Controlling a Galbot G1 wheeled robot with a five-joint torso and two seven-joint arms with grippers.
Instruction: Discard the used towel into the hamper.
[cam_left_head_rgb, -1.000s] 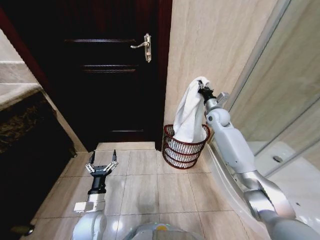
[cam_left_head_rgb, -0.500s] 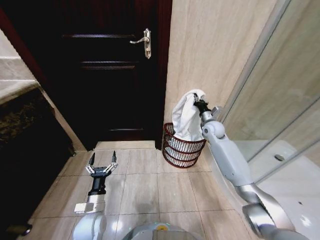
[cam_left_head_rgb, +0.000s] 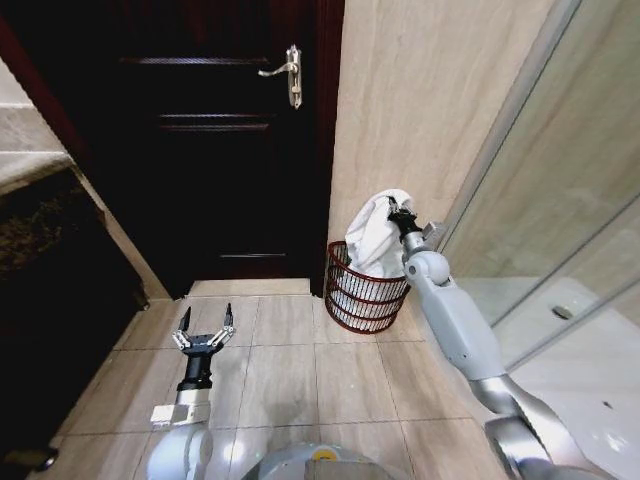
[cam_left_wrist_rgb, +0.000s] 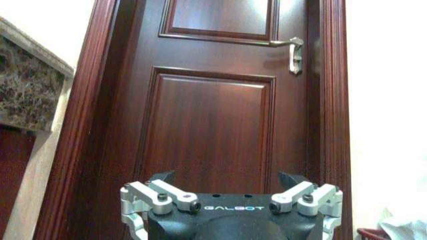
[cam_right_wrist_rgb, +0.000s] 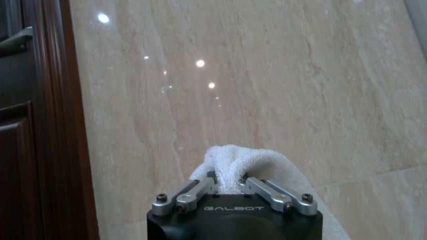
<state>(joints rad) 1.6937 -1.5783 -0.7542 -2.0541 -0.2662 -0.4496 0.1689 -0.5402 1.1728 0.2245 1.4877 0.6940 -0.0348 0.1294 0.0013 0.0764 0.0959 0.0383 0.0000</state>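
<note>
Gripping the white towel (cam_left_head_rgb: 375, 235), the right claw (cam_left_head_rgb: 397, 212) dangles it into the hamper (cam_left_head_rgb: 362, 295).

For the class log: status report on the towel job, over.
Right gripper shut on towel, above hamper. Towel's lower end inside hamper. Left gripper open, idle over floor. Nothing in the way.

Bathroom: tiled floor (cam_left_head_rgb: 300, 370), glass shower screen (cam_left_head_rgb: 560, 200).

— Where does the white terry-cloth towel (cam_left_head_rgb: 375, 240) sit?

— Pinched in the right gripper (cam_left_head_rgb: 396, 212), draping below it into the round reddish-brown wire hamper (cam_left_head_rgb: 362, 296).

— And the left gripper (cam_left_head_rgb: 204, 329)?

— Well left of the hamper, spread open, the dark panelled wooden door (cam_left_head_rgb: 215, 150) beyond it.
</note>
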